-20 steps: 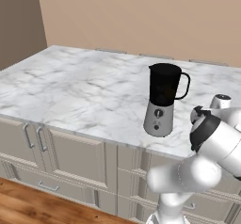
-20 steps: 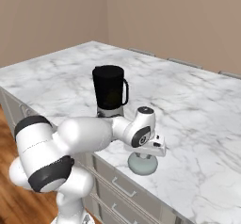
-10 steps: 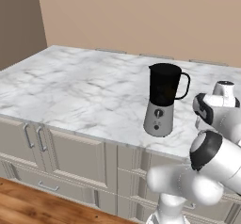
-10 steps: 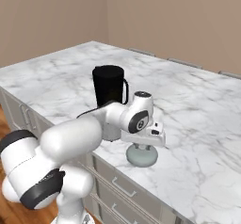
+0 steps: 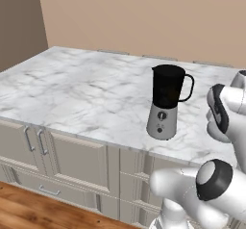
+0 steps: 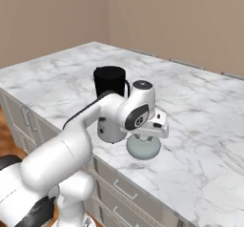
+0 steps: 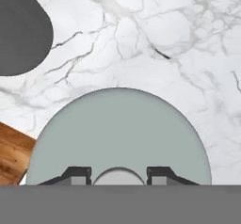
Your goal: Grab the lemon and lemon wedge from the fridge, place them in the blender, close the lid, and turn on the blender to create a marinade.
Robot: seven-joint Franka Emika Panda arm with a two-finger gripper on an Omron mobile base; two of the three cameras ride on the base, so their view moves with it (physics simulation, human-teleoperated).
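Note:
The blender point(image 5: 166, 103) stands near the counter's front edge, a black jug with its top uncovered on a silver-grey base point(image 6: 110, 85). Just to its right, my gripper point(image 6: 144, 138) points straight down and is shut on the small knob of the pale grey-green lid point(image 6: 143, 149), which hangs level a little above the marble. In the hand view the lid point(image 7: 117, 133) spreads out below my gripper point(image 7: 118, 173), one dark fingertip on each side of its knob. The lemon and lemon wedge are hidden, and the fridge is out of view.
The marble counter point(image 5: 86, 93) stretches wide to the left and behind the blender. Its front edge point(image 6: 157, 183) runs close below the lid, with cabinet drawers point(image 5: 72, 160) and wood floor point(image 7: 12, 157) beneath. A beige wall point(image 5: 144, 16) closes the back.
My arm has swung up and my hand has lifted, carrying the lid up off the counter and slightly back toward the blender. The blender has stayed where it was.

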